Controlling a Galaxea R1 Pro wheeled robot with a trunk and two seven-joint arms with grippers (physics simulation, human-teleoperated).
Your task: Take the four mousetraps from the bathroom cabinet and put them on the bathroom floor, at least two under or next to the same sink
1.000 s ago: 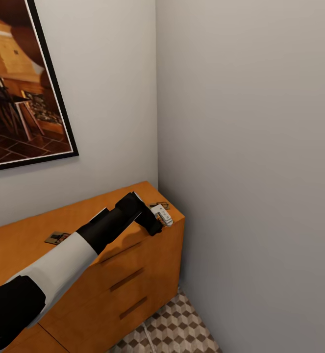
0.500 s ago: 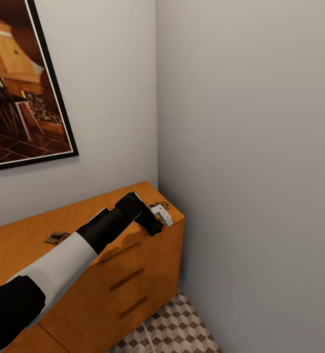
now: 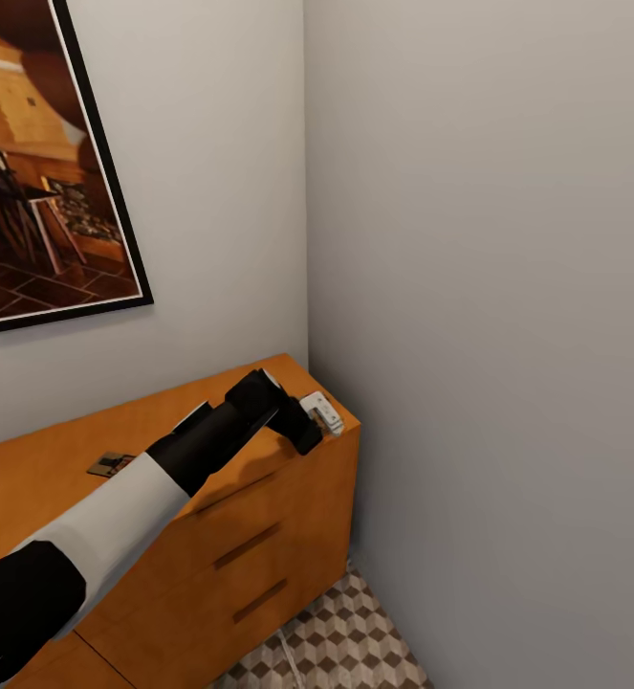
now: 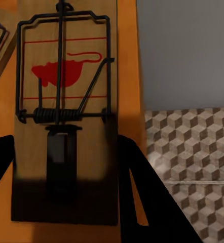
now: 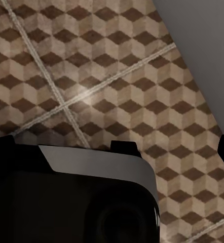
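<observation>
Mousetrap between left hand fingers

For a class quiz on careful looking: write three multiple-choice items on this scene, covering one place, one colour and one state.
1. Where is the mousetrap between the left gripper's fingers?
A. On the cabinet top
B. On the floor tiles
C. In a sink
2. What colour is the mouse mark printed on it?
A. Blue
B. Red
C. Green
3. How are the cabinet drawers in the head view?
A. One pulled out
B. Removed
C. All shut

Answers:
1. A: the mousetrap lies on the orange cabinet, flanked by the fingers of the left gripper.
2. B: the mouse mark is red.
3. C: the drawers sit flush.
</observation>
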